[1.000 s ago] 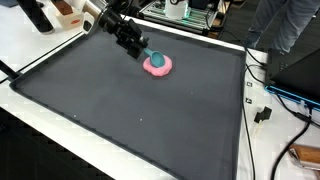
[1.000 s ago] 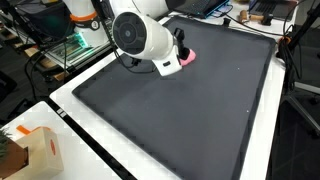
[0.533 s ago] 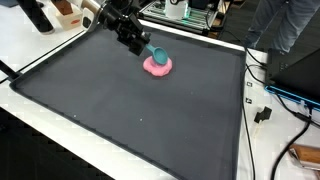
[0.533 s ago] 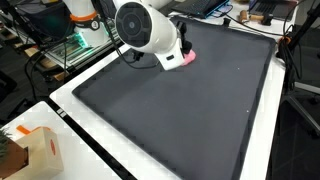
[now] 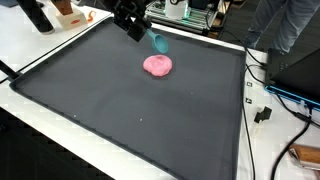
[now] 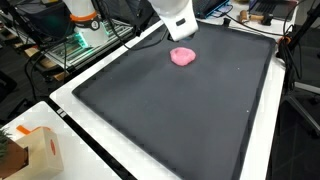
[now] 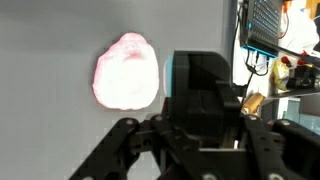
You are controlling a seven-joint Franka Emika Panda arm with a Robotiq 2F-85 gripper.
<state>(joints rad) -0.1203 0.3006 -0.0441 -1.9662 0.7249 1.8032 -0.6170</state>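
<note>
While the black two-finger gripper (image 5: 146, 33) hangs above the far end of the dark grey mat (image 5: 130, 110), it is clamped on a small teal object (image 5: 158, 42).
The small teal object is clear of the surface, near but apart from the flat round pink lump (image 5: 157, 66), which lies alone on the mat close to its far edge. In the wrist view the pink lump (image 7: 127, 72) sits just beside the clenched fingers (image 7: 205, 85), with only a teal sliver showing along them.
</note>
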